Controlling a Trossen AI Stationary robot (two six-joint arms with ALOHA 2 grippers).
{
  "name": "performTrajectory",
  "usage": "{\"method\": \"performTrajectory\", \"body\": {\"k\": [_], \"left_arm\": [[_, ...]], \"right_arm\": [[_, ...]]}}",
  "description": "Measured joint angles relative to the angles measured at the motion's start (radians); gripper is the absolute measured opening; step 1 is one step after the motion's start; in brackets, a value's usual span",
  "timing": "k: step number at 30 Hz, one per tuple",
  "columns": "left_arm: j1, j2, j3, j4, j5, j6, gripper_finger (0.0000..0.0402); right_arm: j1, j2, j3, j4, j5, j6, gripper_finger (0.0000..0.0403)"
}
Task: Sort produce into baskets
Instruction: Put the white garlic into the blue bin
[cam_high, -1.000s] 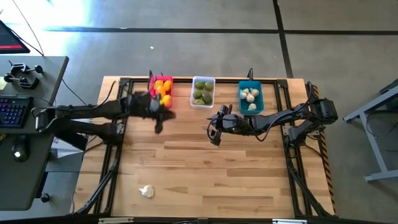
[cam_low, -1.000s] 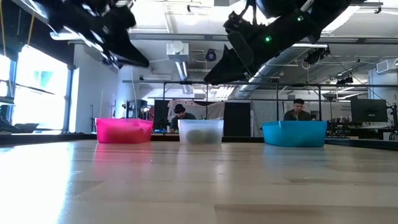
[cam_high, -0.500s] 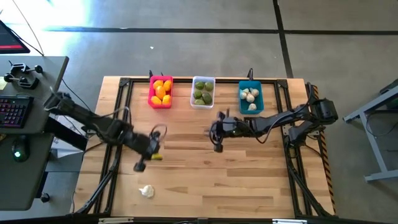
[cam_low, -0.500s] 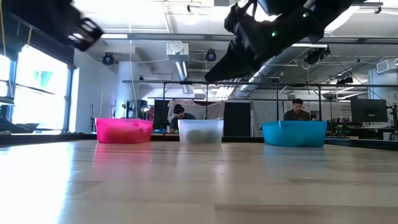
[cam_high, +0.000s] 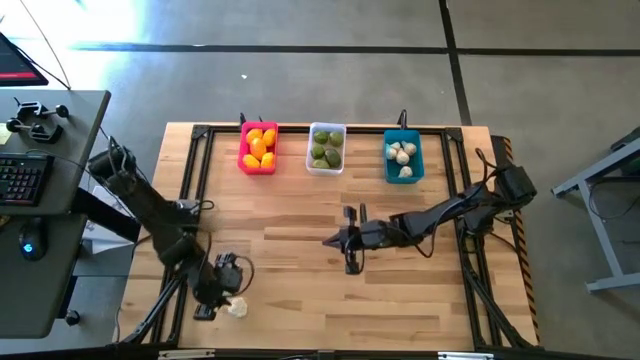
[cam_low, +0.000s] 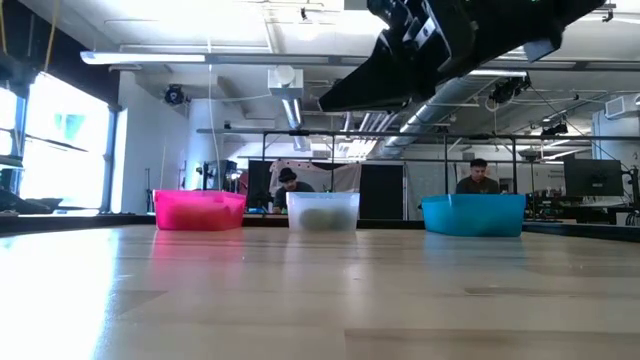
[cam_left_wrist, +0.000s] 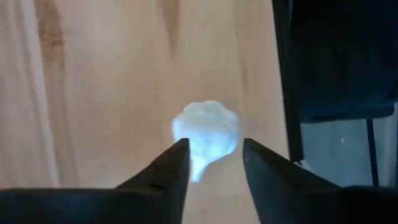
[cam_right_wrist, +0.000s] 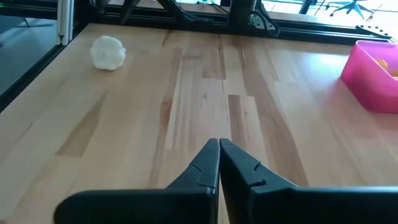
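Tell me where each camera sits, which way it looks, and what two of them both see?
High view: above the table, looking straight down; both arms show, left gripper by the garlic.
Low view: at tabletop height, looking level at the pink basket, white basket and teal basket; an arm hangs overhead.
Left wrist view: on the left arm, looking past its open fingers at the garlic.
Right wrist view: on the right arm, looking past the shut right gripper across the table.
Shared: both wrist views see the garlic.
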Motion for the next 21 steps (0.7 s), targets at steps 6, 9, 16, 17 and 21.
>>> {"method": "performTrajectory", "body": {"k": [6,9,16,17,21], "left_arm": [[-0.113,0.082,0.055,-0.011,-0.101,-0.146,0.02],[-0.174,0.147,0.055,-0.041,-0.097,-0.22,0.0222],[-0.251,0.276,0.055,-0.04,-0.229,-0.326,0.0229],[-0.257,0.291,0.055,-0.04,-0.245,-0.34,0.0227],[-0.268,0.348,0.055,-0.006,-0.254,-0.357,0.021]], "right_arm": [[0.04,0.0,0.0,0.001,0.051,0.015,0.0],[0.05,0.0,0.0,0.001,0.055,0.02,0.0],[0.06,0.0,0.0,0.019,0.056,0.021,0.0],[0.06,0.0,0.0,0.023,0.055,0.021,0.0],[0.06,0.0,0.0,0.032,0.056,0.021,0.0]]}}
